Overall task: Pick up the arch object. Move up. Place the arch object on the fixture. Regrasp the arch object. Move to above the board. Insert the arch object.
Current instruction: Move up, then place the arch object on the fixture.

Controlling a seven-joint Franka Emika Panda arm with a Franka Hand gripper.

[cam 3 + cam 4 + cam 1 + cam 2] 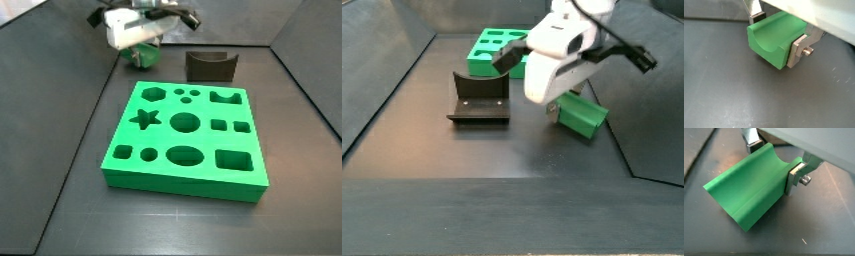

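1. While the arch object (776, 41) is clamped between the silver fingers (799, 51) of the gripper (777, 34), as both wrist views show, it is judged that the pick-up is the step in hand, with the lift to follow.
2. In a side view the arch object (583, 114) is seen low, at or just above the dark floor, to the side of the fixture (480, 96); whether it touches the floor cannot be told.
3. The grasp is made on two opposite flat faces, with the curved notch open upward, as seen in a wrist view (751, 190).
4. A straight vertical rise is advised, so that the piece is not dragged or twisted in the pads.
5. The grip should be kept firm, since much of the block juts out beyond the fingers and could tilt.
6. The fixture (210, 66) is empty, and its curved dip is free to receive the piece.
7. The board (187, 135) lies well apart from the gripper (138, 45), beyond the fixture, and is not in the way.
8. The wall of the work area stands near the gripper, so sideways travel should be directed toward the fixture only.
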